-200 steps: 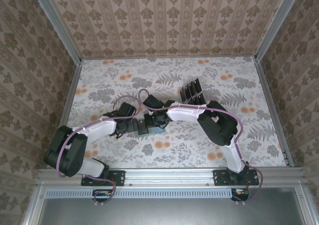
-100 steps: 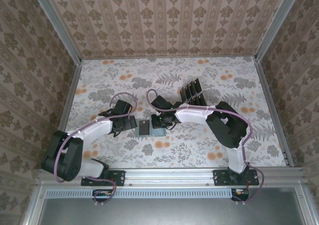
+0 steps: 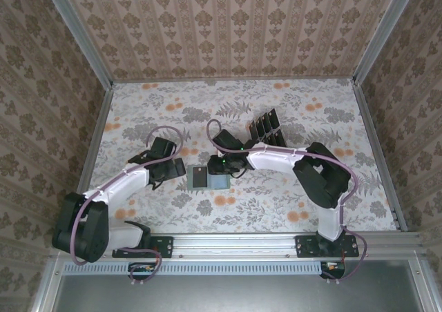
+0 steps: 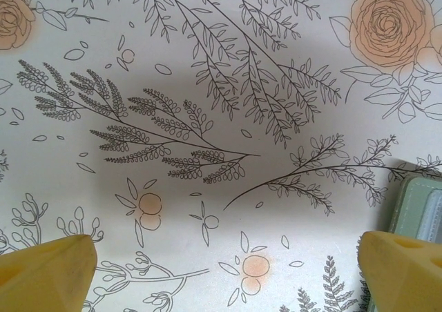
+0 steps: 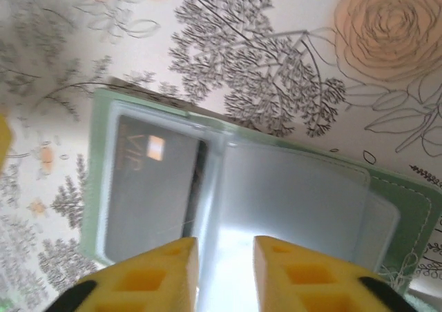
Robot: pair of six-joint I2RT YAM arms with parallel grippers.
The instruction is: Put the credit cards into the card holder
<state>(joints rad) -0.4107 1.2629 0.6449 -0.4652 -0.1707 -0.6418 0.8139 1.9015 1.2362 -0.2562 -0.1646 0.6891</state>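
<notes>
now that both arms have drawn back from the card holder (image 3: 219,182), it lies open on the table (image 3: 311,188) with one black credit card (image 5: 148,188) tucked in its left half, so that card looks done. the right tool (image 5: 224,277) hovers above it, parted narrowly and empty; the left tool (image 4: 221,277) gapes wide just beside it. more cards (image 3: 266,127) wait farther back. floral table cover, patterned papered walls (image 3: 228,29).

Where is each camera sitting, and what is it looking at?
Top: high behind the arms, looking down at the table; both arms, wallet, spare cards.
Left wrist: on the left arm, facing the table; open left claw, wallet's edge.
Right wrist: just above the open wallet; right claw, one card inside.
Shared: all three see the wallet.
</notes>
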